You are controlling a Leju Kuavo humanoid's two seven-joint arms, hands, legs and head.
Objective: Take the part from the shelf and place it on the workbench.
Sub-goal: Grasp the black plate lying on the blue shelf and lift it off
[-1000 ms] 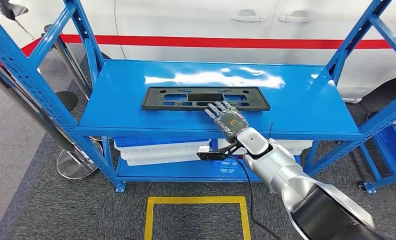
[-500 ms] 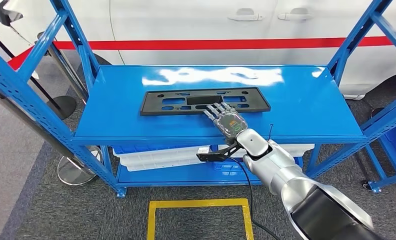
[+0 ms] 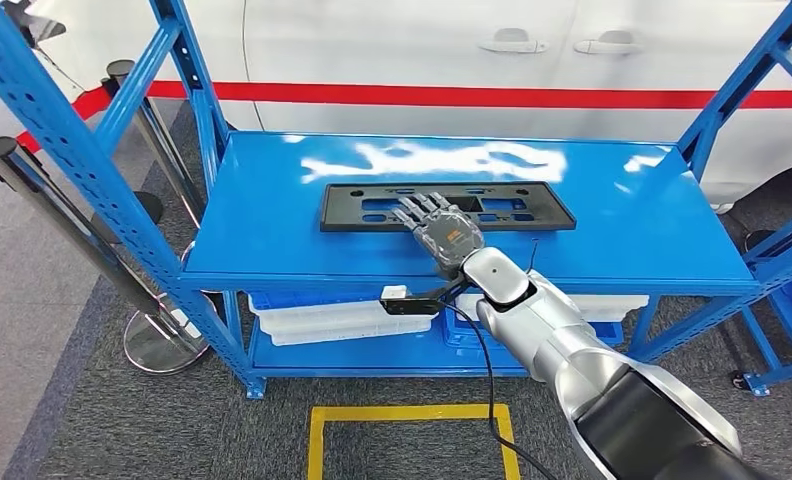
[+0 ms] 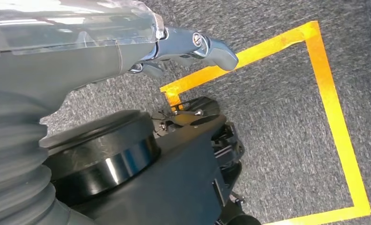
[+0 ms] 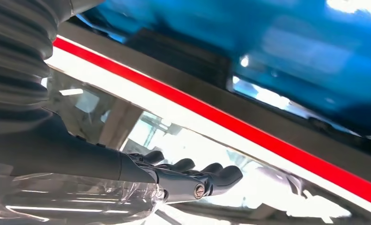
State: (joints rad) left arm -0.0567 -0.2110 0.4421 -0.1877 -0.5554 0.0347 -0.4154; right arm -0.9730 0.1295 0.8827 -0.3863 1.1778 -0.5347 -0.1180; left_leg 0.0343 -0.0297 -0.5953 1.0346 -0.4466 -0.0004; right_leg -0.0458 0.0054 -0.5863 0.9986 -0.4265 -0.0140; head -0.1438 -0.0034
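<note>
The part is a long flat black plastic frame with cut-outs, lying on the top board of the blue shelf. My right hand reaches over the shelf's front edge. Its fingers are spread above the part's middle, holding nothing. In the right wrist view the right hand shows dark fingers stretched out side by side. My left hand hangs low over the grey carpet, thumb out, with nothing in it.
A white car behind a red barrier belt stands close behind the shelf. Blue uprights frame both ends. White bins sit on the lower board. Chrome stanchions stand at the left. A yellow tape square marks the carpet.
The camera has shifted, so the whole scene sits further right. Relative to the part, my right hand has moved left, from the right half to the middle, and further over it.
</note>
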